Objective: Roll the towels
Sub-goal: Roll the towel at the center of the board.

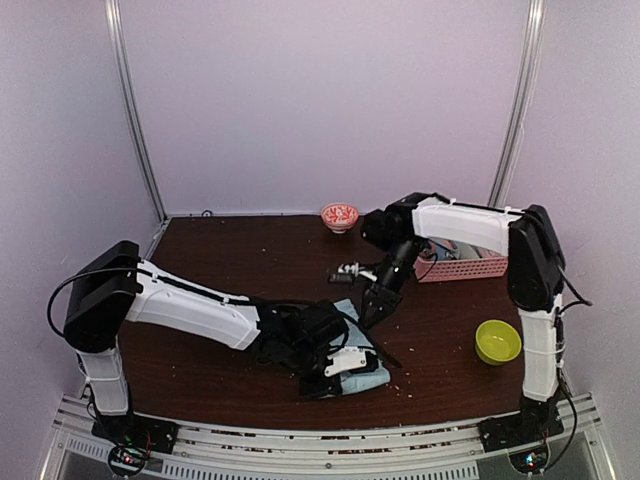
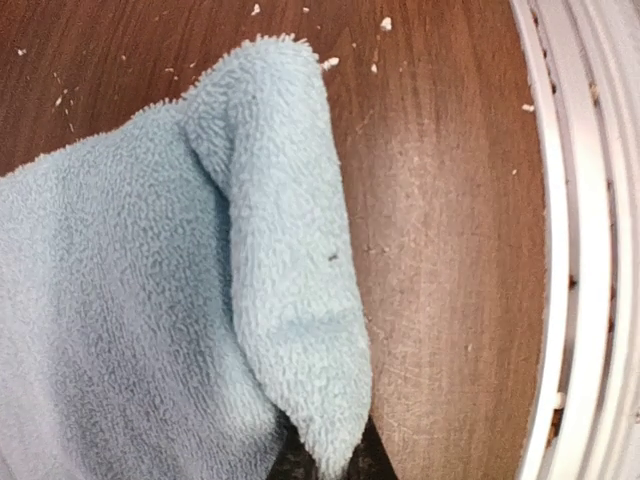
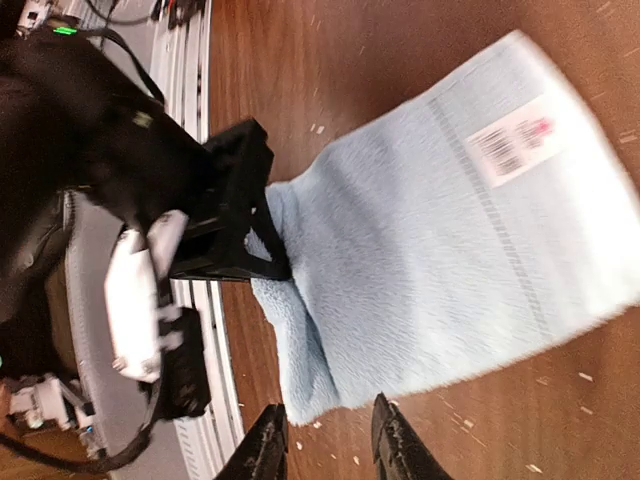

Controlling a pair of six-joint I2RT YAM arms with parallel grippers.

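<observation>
A plain light-blue towel point(image 1: 365, 380) lies near the table's front edge; it also shows in the right wrist view point(image 3: 440, 250) with a white barcode label point(image 3: 510, 140). My left gripper point(image 1: 335, 372) is shut on the towel's near end, where a folded-over edge point(image 2: 290, 280) runs up from between its dark fingers point(image 2: 372, 462). My right gripper point(image 1: 375, 310) is open and empty, with its fingertips point(image 3: 395, 440) just off the towel's side edge beside the fold. The spotted towel cannot be made out.
A pink lattice basket point(image 1: 462, 266) stands at the back right with cloth-like contents. A lime-green bowl point(image 1: 498, 341) sits at the right front. A red-and-white bowl point(image 1: 340, 215) is at the back. A small black-and-white part of my right arm shows over mid-table. The metal rail point(image 2: 580, 250) runs close by.
</observation>
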